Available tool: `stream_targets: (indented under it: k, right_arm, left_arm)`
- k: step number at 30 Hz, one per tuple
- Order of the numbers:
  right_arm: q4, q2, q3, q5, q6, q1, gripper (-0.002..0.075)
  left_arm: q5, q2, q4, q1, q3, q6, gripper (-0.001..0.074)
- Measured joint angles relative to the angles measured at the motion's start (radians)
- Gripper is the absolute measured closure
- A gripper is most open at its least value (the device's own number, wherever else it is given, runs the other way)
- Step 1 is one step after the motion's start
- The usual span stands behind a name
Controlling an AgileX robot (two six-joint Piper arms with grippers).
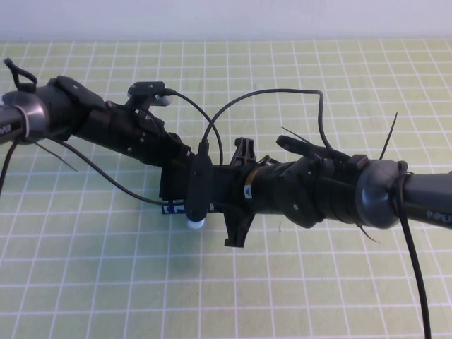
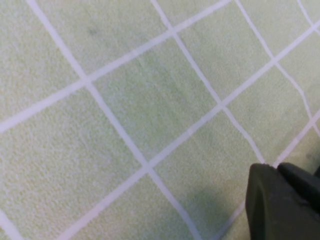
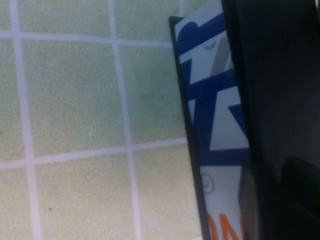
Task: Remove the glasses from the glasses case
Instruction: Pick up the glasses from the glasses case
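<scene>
The glasses case [image 1: 169, 209] lies at the middle of the green mat, almost wholly covered by both arms; only a bit of its pale blue strip and black body shows. The right wrist view shows the strip close up [image 3: 215, 125] with dark blue and orange print, next to a black surface. My left gripper [image 1: 178, 164] reaches in from the left over the case's far side; a dark part of it shows in the left wrist view [image 2: 282, 205] just above the mat. My right gripper [image 1: 216, 194] reaches in from the right onto the case. The glasses are hidden.
A green mat with a white grid [image 1: 85, 268] covers the table. A pale wall [image 1: 226, 18] runs along the far edge. Cables [image 1: 268, 95] loop above the right arm. Nothing else lies on the mat.
</scene>
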Motion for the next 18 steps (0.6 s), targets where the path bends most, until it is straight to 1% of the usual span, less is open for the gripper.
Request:
stream_targets:
  k: [8, 11, 14, 18]
  right_arm:
    - [0.0, -0.026, 0.0, -0.002, -0.002, 0.0, 0.0706]
    - [0.004, -0.052, 0.0, -0.002, -0.002, 0.0, 0.0719]
    - [0.009, -0.061, 0.0, -0.002, 0.0, 0.0, 0.0725]
    - [0.028, -0.065, 0.0, 0.0, 0.0, 0.0, 0.0727]
  left_arm:
    - [-0.002, 0.0, -0.004, 0.0, 0.0, 0.003, 0.0739]
    - [0.026, 0.0, 0.001, 0.002, -0.011, 0.014, 0.0739]
    - [0.078, -0.025, 0.014, 0.02, -0.035, 0.016, 0.0739]
    - [0.113, -0.123, 0.018, 0.07, -0.048, 0.016, 0.0739]
